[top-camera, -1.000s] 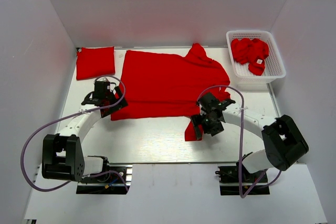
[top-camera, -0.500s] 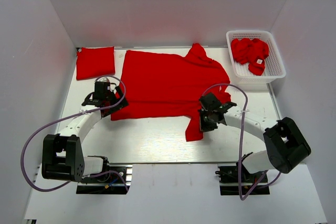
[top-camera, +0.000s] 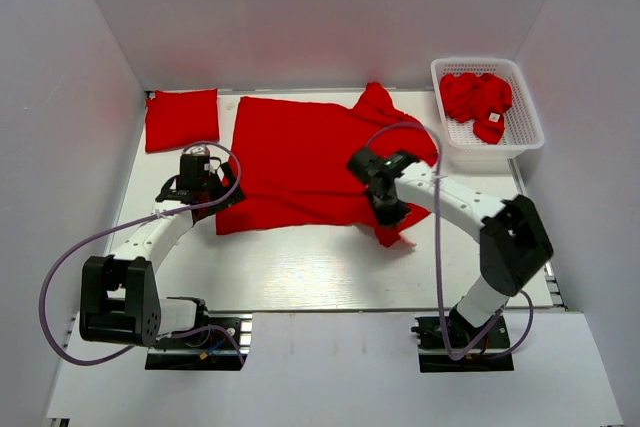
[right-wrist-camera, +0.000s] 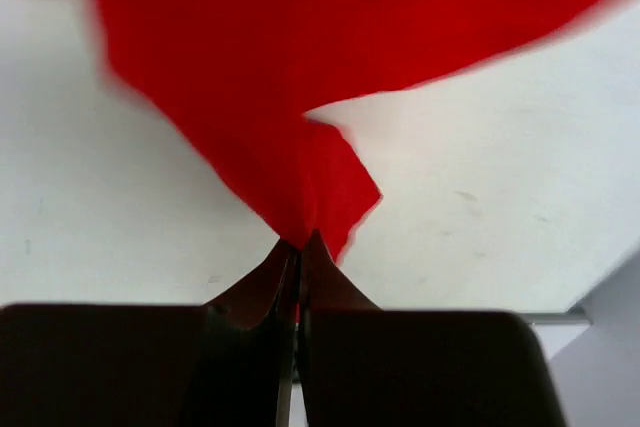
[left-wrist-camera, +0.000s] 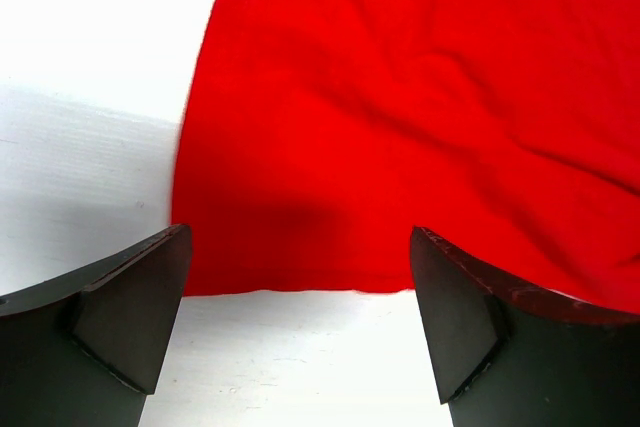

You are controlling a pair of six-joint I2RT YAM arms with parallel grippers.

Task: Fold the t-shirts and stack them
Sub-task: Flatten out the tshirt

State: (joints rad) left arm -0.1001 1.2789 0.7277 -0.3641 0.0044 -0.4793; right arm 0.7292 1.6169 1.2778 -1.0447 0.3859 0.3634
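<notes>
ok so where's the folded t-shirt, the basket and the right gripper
folded t-shirt (top-camera: 182, 119), top external view, middle of its top face
basket (top-camera: 495, 154), top external view, its near wall
right gripper (right-wrist-camera: 298, 242), right wrist view, between fingertips shut on the spread t-shirt (right-wrist-camera: 300, 47)

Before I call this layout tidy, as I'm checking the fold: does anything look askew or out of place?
The spread t-shirt is not flat: its near right sleeve is bunched and pinched in the shut right gripper. The shirts in the basket lie crumpled. The folded t-shirt at far left looks neat.
</notes>
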